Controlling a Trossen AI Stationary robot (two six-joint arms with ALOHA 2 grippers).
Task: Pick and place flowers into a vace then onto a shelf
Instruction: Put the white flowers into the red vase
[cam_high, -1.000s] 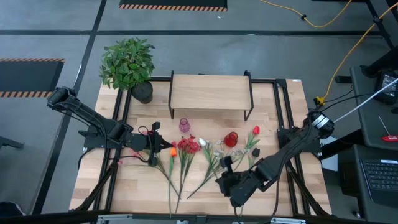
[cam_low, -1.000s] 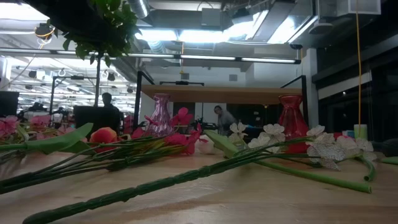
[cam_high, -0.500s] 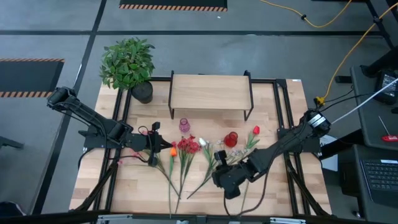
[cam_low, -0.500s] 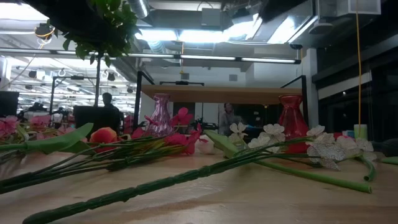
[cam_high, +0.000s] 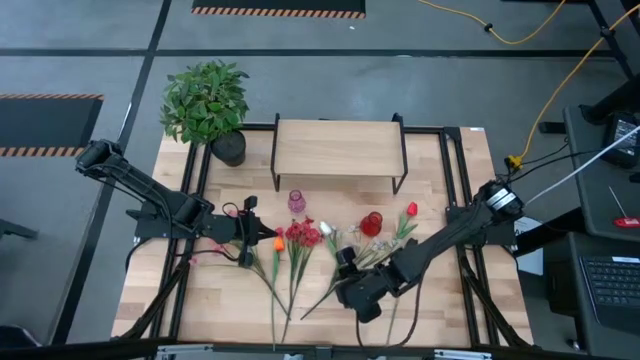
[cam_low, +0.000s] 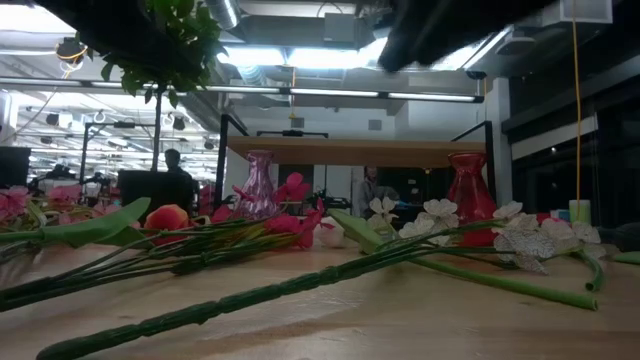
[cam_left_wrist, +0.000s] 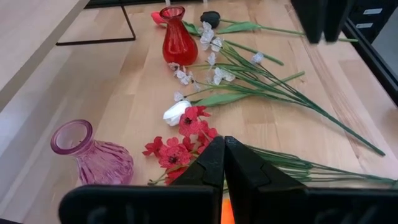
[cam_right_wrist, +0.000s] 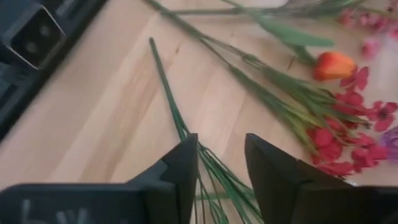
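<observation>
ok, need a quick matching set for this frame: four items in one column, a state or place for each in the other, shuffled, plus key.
Items:
1. left pincer
2. right pincer
3. pink vase
4. shelf

States or places:
A. nothing standing on its top
B. open above green stems
C. upright on the table, no flowers in it
D. shut, beside the orange bloom

Pairs: 1-D, 2-B, 3-C, 4-A
</observation>
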